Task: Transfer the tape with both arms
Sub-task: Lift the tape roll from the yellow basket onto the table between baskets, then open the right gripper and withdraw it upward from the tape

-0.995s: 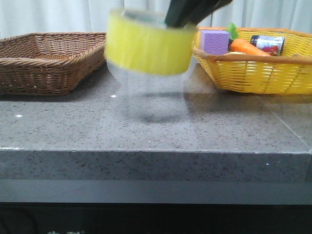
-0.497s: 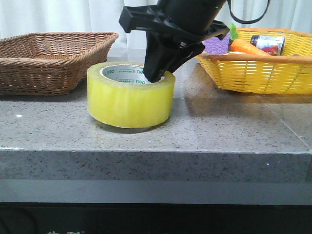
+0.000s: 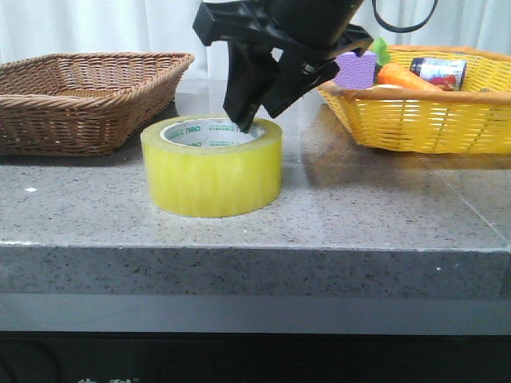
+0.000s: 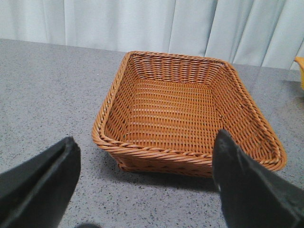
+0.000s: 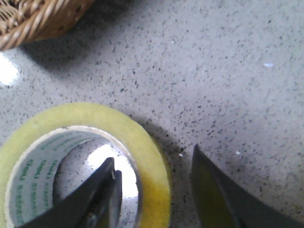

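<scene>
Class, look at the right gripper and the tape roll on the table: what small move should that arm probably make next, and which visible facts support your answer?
Probably lift the right gripper straight up and clear. The tape sits flat on the table, and the fingers straddle its wall with open jaws, one inside the core, one outside. The left gripper waits open by the brown basket.

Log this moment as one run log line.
tape: flat on table | right gripper: open, straddling tape wall | left gripper: open, facing brown basket
</scene>
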